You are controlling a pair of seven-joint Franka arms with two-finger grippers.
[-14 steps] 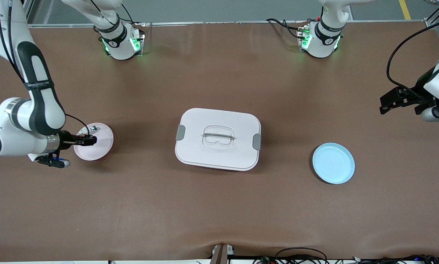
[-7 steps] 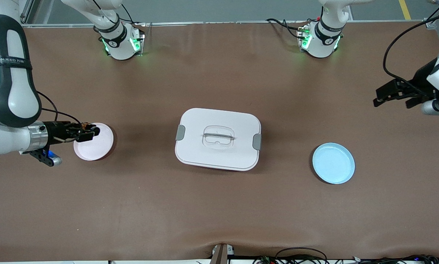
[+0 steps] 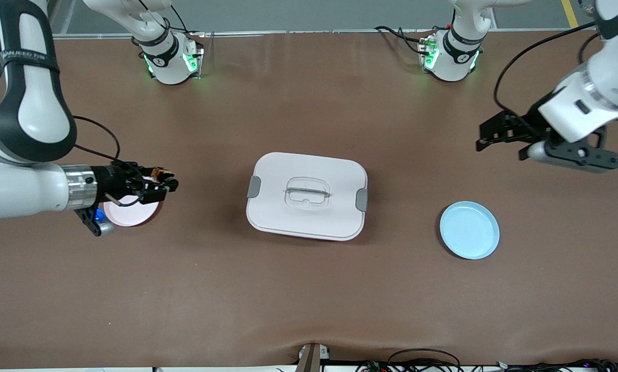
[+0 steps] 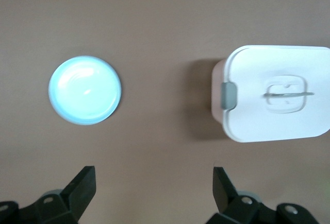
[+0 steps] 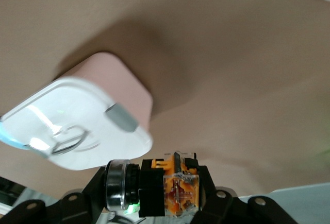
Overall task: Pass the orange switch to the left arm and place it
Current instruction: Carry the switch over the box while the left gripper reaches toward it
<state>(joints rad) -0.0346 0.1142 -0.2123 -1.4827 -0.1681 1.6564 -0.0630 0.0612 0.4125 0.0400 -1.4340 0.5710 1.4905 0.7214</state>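
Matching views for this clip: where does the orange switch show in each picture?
Front view: orange switch held in the right gripper, above the pink plate's edge.
Left wrist view: not in it.
Right wrist view: switch between the fingers.
Shared landmark: the box.

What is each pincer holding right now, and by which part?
The right pincer, over the pink plate's edge, clamps the orange switch by its body sides. The left pincer is open, holding nothing.

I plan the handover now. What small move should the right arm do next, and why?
Probably carry on upward toward the table's middle: the right gripper holds the orange switch beside the pink plate, the box stands between the arms, and the left gripper is open.
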